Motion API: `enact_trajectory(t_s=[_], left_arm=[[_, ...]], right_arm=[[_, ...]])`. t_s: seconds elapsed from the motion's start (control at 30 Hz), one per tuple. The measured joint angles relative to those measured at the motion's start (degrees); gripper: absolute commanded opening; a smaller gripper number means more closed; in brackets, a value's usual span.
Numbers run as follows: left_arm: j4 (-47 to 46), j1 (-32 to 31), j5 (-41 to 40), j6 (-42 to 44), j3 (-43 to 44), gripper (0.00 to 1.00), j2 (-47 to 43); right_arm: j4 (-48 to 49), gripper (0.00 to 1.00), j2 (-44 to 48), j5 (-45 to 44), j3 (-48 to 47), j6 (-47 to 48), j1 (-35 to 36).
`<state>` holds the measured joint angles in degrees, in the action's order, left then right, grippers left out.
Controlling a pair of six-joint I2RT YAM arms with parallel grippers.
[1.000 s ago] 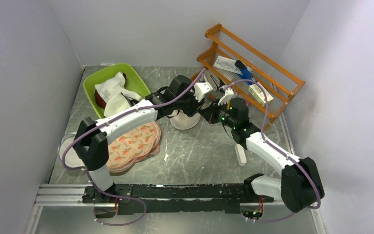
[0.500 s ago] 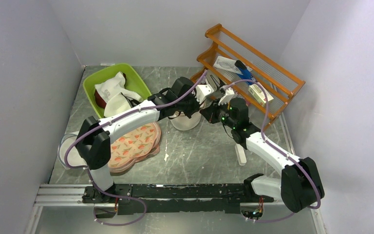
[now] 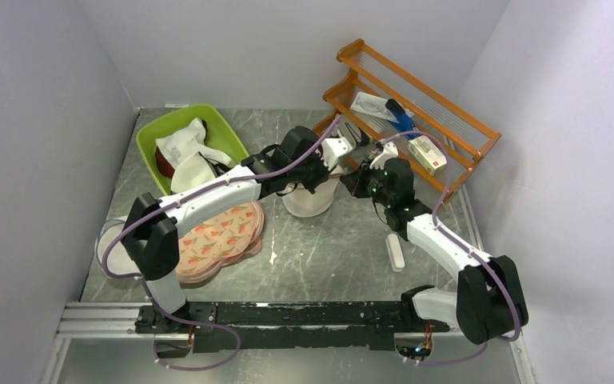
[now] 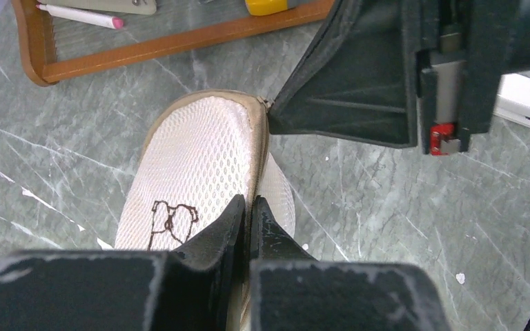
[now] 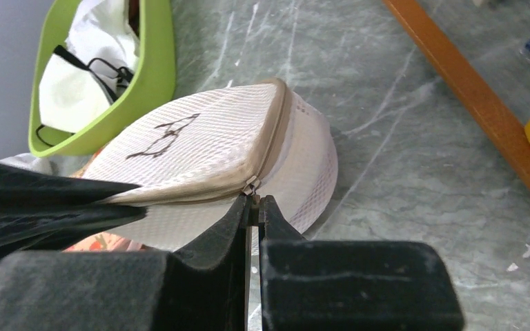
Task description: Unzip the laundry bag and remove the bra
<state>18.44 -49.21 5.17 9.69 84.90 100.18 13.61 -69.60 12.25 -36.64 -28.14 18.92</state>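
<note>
The left arm (image 3: pixel 208 194) and right arm (image 3: pixel 448 248) share one build: white link shells between bulky black joint housings, each trailed by a looping purple cable (image 3: pixel 196 367). Green lights (image 3: pixel 384 186) glow behind the right jaws, and a small red tab (image 4: pixel 444 136) sits beside them. The jaws are matte black wedges, scuffed pale along their edges.

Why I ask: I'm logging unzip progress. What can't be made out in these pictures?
- Bag contents: the laundry bag mesh hides any bra, both wrist views.
- Zipper pull: mostly buried between the right end effector fingers, right wrist view.
- How far it is unzipped: too small, under the left arm, top view.
- Bag's near side: covered by the left end effector, left wrist view.
</note>
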Motion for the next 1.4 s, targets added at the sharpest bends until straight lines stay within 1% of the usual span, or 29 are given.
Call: enact_trajectory(t_s=[0.17,0.2,0.4,0.47,0.53,0.6,0.67,0.87,1.0,1.03,1.1,1.17,1.27,1.4], left_arm=[[-0.17,-0.09,-0.02,0.35,-0.22,0.07,-0.33],[-0.13,-0.07,-0.04,0.39,-0.35,0.10,-0.44],[-0.04,-0.07,-0.07,0.44,-0.44,0.47,-0.90],[0.00,0.00,-0.02,0.61,-0.44,0.54,-1.07],[0.11,0.00,0.07,0.70,-0.44,0.57,-1.20],[0.28,0.04,0.20,0.81,-0.44,0.59,-1.36],[0.28,0.02,0.26,0.83,-0.44,0.57,-1.44],[0.37,-0.22,0.24,0.90,-0.44,0.43,-1.49],[0.46,-0.46,-0.33,1.07,-0.44,0.40,-1.51],[0.48,-0.48,-0.52,1.09,-0.44,0.41,-1.51],[0.50,-0.52,-0.92,1.22,-0.44,0.46,-1.51],[0.46,-0.57,-1.22,1.29,-0.44,0.50,-1.53],[0.31,-0.57,-1.62,1.44,-0.44,0.53,-1.53],[0.28,-0.79,-2.05,1.55,-0.44,0.54,-1.53]], right_arm=[[-0.59,0.00,-1.92,0.17,0.00,-0.26,-1.40],[-0.63,0.00,-1.97,0.46,0.00,-0.15,-1.44],[0.28,0.00,-1.51,3.45,0.26,1.31,-1.68],[0.39,0.00,-1.14,4.55,0.57,1.66,-1.53],[0.68,0.00,-0.94,5.42,0.68,2.05,-0.90],[1.14,0.00,-0.81,6.08,0.68,2.29,0.17],[1.62,0.00,-0.59,6.45,0.68,2.45,1.42],[2.67,0.00,0.09,6.60,0.63,2.67,5.01],[2.51,0.00,0.11,6.16,0.33,2.95,6.75],[2.58,0.00,0.11,6.16,0.31,2.95,6.91],[2.60,0.00,0.22,6.08,0.31,2.99,7.15],[2.43,0.00,0.44,5.73,0.28,3.13,7.21],[1.42,0.00,1.25,3.98,0.28,3.37,7.32],[0.66,0.00,2.14,1.75,0.28,3.41,7.32]])
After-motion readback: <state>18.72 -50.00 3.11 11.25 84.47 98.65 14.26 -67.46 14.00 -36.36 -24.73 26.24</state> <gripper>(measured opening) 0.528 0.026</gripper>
